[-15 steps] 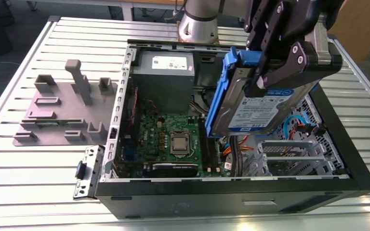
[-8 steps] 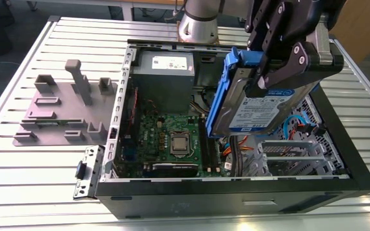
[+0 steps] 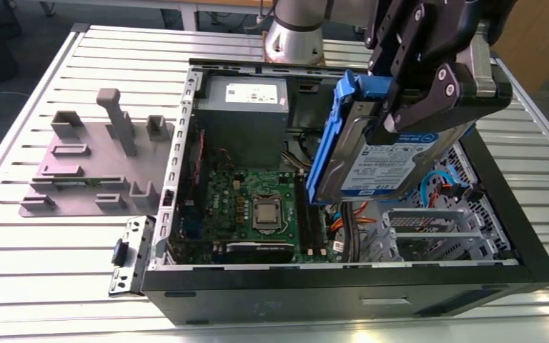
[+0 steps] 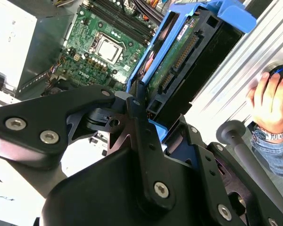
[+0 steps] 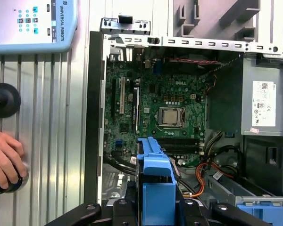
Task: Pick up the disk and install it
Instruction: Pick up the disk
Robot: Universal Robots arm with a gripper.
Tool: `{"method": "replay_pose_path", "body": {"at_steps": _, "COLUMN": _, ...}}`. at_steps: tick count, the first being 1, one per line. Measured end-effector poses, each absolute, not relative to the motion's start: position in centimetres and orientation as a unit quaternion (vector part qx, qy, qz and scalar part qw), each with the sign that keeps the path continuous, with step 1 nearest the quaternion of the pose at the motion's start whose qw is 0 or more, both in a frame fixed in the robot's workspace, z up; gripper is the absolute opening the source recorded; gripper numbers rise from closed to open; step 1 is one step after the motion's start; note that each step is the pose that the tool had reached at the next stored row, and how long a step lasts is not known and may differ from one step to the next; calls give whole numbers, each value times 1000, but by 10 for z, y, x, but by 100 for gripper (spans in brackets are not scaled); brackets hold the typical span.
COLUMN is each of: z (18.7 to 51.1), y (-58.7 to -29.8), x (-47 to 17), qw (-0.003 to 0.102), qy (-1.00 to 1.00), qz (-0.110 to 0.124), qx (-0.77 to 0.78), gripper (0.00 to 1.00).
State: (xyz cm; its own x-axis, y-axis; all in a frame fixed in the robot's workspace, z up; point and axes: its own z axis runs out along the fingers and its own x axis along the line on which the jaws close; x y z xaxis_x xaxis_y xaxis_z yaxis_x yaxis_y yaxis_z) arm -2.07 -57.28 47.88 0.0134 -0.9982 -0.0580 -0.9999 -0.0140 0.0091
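**Arm raised, gripper clamped on the disk**

Reaches down from the upper edge of the exterior view, wrist pointing almost straight down. Gripper (image 3: 417, 118) closed from both sides on the disk (image 3: 389, 161), held lifted and steeply tilted. Black fingers (image 4: 141, 110) pinching the blue frame in the second wrist view. A person's hand (image 5: 4, 157) resting on the table beside.

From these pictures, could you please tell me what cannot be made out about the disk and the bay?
- Exterior view: the disk hides the case floor beneath it; the claw covers its top edge.
- First wrist view: the disk's blue bracket hides the drive body.
- Second wrist view: the hand is cut off by the edge.
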Motion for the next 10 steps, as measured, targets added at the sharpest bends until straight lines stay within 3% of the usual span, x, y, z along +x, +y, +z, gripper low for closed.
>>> {"method": "replay_pose_path", "body": {"at_steps": 10, "z": 478, "y": -573, "x": -11, "qw": 17, "qy": 702, "qz": 24, "qx": -712, "gripper": 36}}
